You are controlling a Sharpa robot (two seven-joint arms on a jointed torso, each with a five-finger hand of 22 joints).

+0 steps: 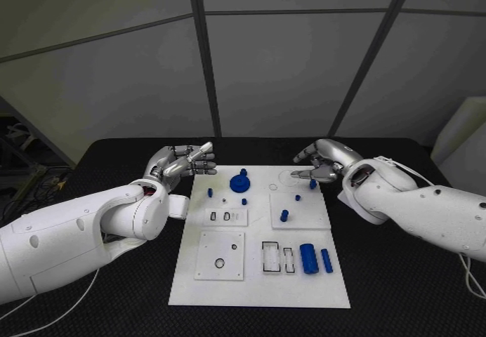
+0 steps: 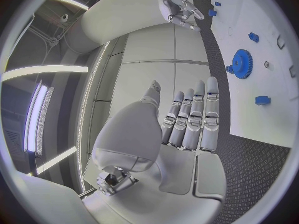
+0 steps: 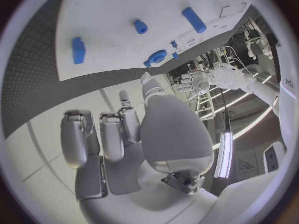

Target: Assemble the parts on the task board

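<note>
Black textured surface [image 1: 405,281], grey panelled walls behind. White task board [image 1: 258,284] lay mid-surface, reaching toward the near edge. Blue gear [image 1: 240,184] stood near the board's far edge, small blue pegs [image 1: 284,215] scattered mid-board, two blue cylinders [image 1: 316,259] lay beside rectangular slots toward the near right corner. Left hand [image 1: 186,163] hovered off the board's far left corner, fingers straight, grasping nothing. Right hand [image 1: 317,166] hung over the far right corner, fingers curled, nothing held.
</note>
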